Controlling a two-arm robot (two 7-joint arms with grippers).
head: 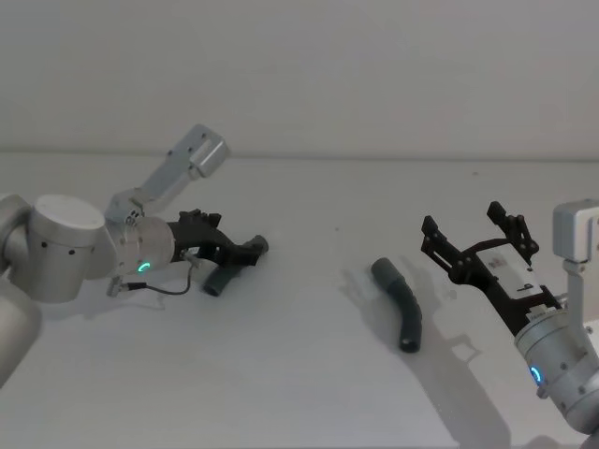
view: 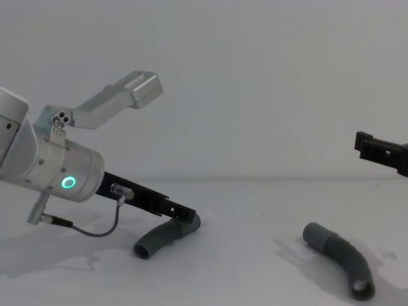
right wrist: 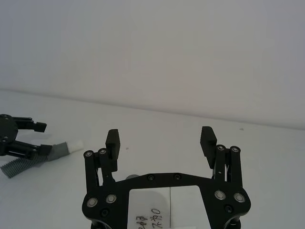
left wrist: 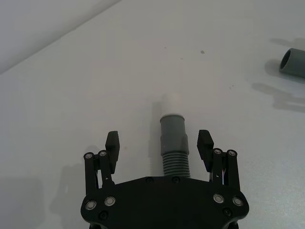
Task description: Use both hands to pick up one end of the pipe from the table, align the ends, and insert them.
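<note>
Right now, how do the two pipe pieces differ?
Left piece sits between the open jaws of the left gripper; right piece lies free, the right gripper open, apart from it. Left piece shows a whitish spigot; right piece an open cuff. Both are curved grey hose.

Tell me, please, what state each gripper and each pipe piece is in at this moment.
left gripper: open, fingers on either side of the left pipe piece, not touching it.
left pipe piece: resting on the table, not gripped, whitish spigot pointing away from the gripper.
right gripper: open, empty, above the table.
right pipe piece: lying on the table, untouched, apart from the other piece.
</note>
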